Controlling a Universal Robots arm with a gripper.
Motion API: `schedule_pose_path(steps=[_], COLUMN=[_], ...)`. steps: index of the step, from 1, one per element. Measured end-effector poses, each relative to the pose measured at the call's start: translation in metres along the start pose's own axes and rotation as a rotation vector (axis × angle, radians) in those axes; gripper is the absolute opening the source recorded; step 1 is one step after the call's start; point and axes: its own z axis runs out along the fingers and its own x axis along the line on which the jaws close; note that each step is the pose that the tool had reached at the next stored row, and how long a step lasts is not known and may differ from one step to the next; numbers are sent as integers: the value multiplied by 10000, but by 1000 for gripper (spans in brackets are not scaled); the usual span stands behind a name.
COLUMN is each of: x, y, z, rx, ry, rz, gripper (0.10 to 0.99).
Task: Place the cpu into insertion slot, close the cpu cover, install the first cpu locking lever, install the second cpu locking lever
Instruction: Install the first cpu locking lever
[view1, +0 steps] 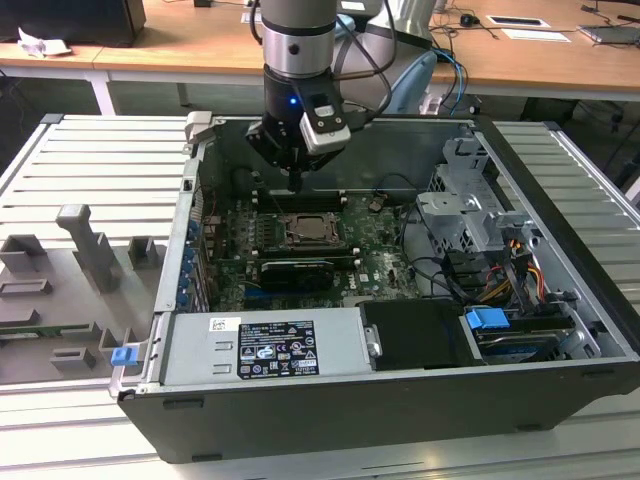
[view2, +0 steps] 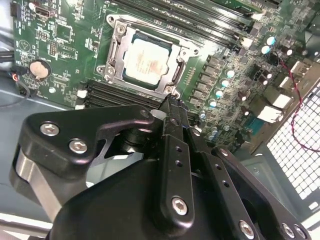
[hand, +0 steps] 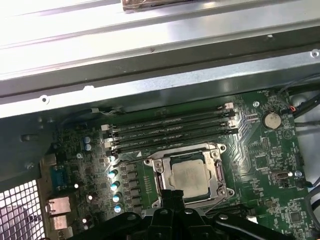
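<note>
The cpu (view2: 147, 60) lies flat in the insertion slot (hand: 220, 172) on the green motherboard, its pale metal top showing. The cpu cover (view2: 176, 49), a silver frame, lies down around the chip. Thin metal rods run along the socket's sides; I cannot tell whether they are latched. My gripper (view2: 172, 102) hangs just above the socket's edge, its black fingers pressed together with nothing between them. In the exterior view the gripper (view1: 297, 184) points straight down inside the open computer case, a little behind the cpu (view1: 305, 232).
Long black memory slots (hand: 170, 131) run beside the socket. The case walls (view1: 190, 200) enclose the board. A drive cage (view1: 470, 210) with cables stands on the exterior view's right, a power supply (view1: 265, 345) in front. Grey fixtures (view1: 90, 245) sit outside on the exterior view's left.
</note>
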Motion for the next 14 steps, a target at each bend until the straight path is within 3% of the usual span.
schedule_pose_path(steps=[14], x=[0], y=[0], z=[0], rx=[-9], ry=[63], rz=[-1254], gripper=[106])
